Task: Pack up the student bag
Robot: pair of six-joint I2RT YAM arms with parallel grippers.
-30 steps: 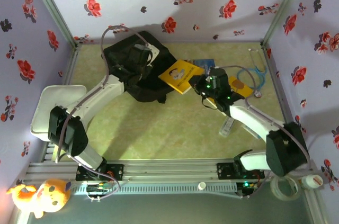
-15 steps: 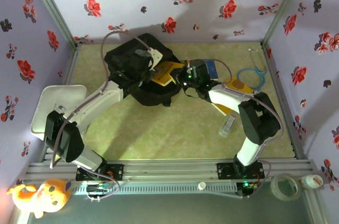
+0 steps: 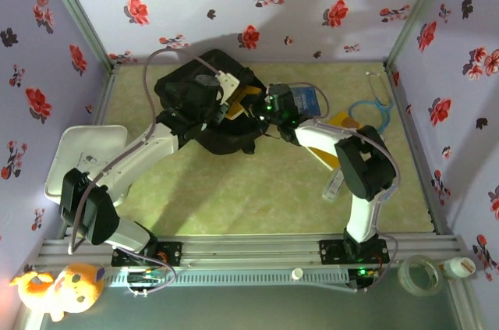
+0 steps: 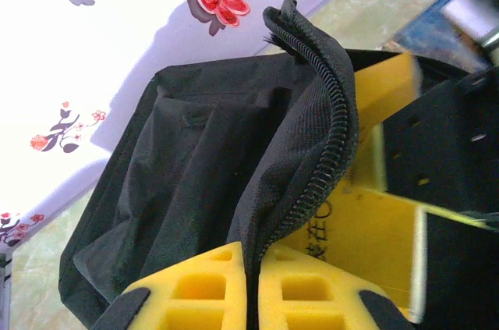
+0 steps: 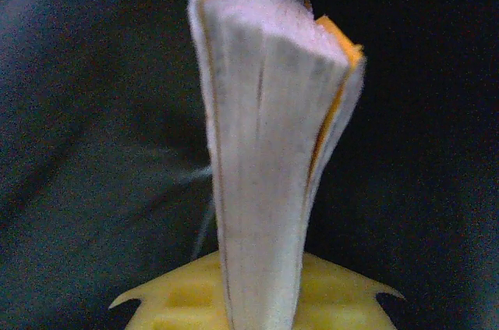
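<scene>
The student bag (image 3: 187, 92), a big black backpack, lies at the back left of the table. My left gripper (image 3: 217, 107) is shut on its zip edge (image 4: 327, 135) and holds the opening up. Its yellow foam fingers (image 4: 199, 287) pinch the fabric between them. My right gripper (image 3: 265, 108) is shut on a yellow book (image 3: 243, 100), which pokes into the bag's mouth. From the right wrist the book (image 5: 265, 150) stands edge-on between the pads of my right gripper (image 5: 261, 287), white pages showing, dark bag fabric all round. The left wrist view shows the book's yellow cover (image 4: 374, 225) just under the raised flap.
A blue book (image 3: 310, 99) and another yellow book (image 3: 343, 122) lie right of the bag. A blue stethoscope (image 3: 376, 108) is at the back right, a clear pen-like item (image 3: 334, 186) lies near the right arm, and a white tray (image 3: 78, 154) sits at the left edge.
My right gripper has carried the yellow book leftward from the middle of the table into the bag's opening. The left gripper has kept its hold on the zip edge, shifting slightly.
</scene>
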